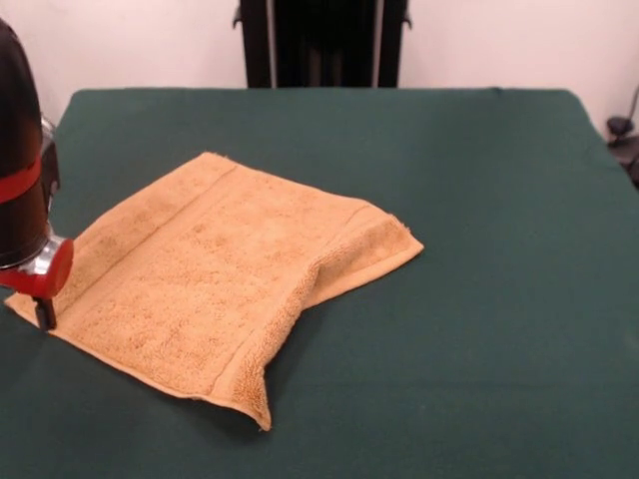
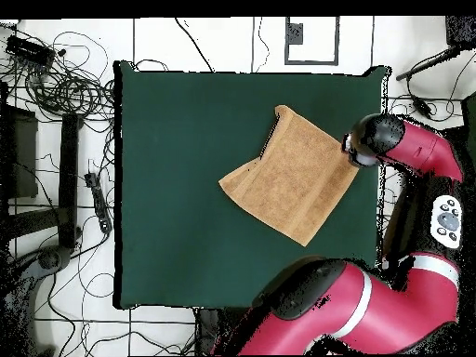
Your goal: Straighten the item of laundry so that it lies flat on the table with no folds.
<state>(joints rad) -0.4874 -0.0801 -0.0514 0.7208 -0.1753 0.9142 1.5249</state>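
The golden-orange towel (image 1: 220, 289) lies on the dark green table (image 1: 479, 200), left of centre in the front view. Most of it is flat, with a woven band along its left side. Its right part is bunched into a raised fold (image 1: 305, 289), and the near corner lifts a little off the cloth. My gripper (image 1: 45, 314) is down at the towel's left corner, touching it; whether it holds the cloth does not show. In the overhead view the towel (image 2: 293, 177) lies near the table's right edge (image 2: 186, 186), and the arm's wrist (image 2: 372, 139) covers the gripper.
The robot's pedestal (image 1: 319, 40) stands behind the far edge. The red arm (image 2: 372, 307) curves round the table's right side and bottom in the overhead view. Cables and stands (image 2: 56, 84) lie on the floor beyond the left edge.
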